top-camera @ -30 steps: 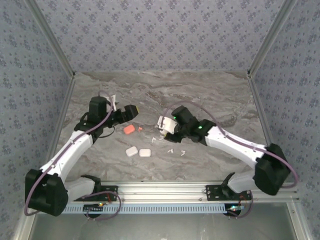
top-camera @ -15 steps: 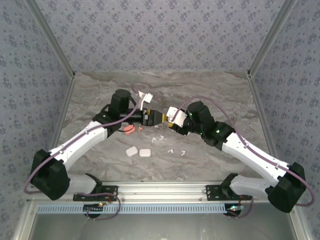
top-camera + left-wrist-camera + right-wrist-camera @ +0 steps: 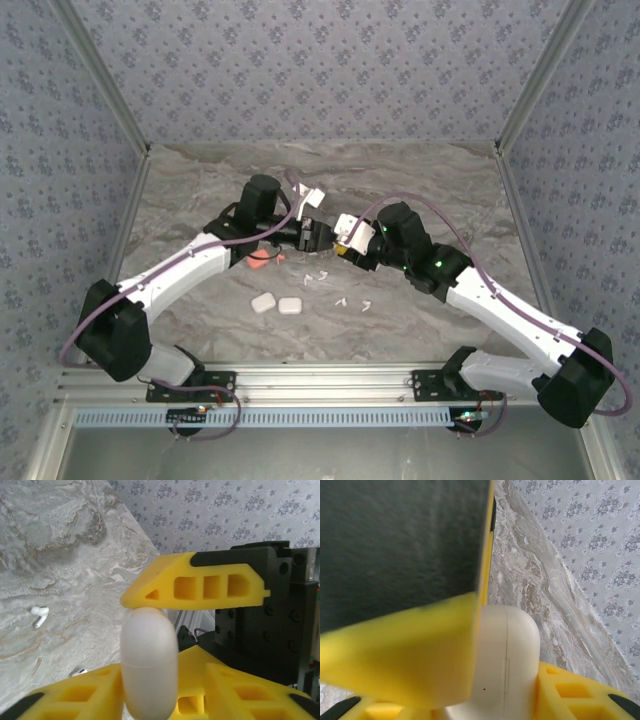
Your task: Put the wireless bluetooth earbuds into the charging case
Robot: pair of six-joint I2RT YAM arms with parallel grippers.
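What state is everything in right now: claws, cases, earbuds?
left gripper: closing on the held case
right gripper: shut on the held case
held case: lid closed, lifted
spare white cases: look closed, lying on the table
orange case: on the table, partly hidden
earbuds: loose on the table

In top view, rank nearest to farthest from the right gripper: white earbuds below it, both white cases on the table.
1. Small white stemmed earbuds, just below the right gripper.
2. Right white pebble-shaped case, lower left.
3. Left white pebble-shaped case, beside it.
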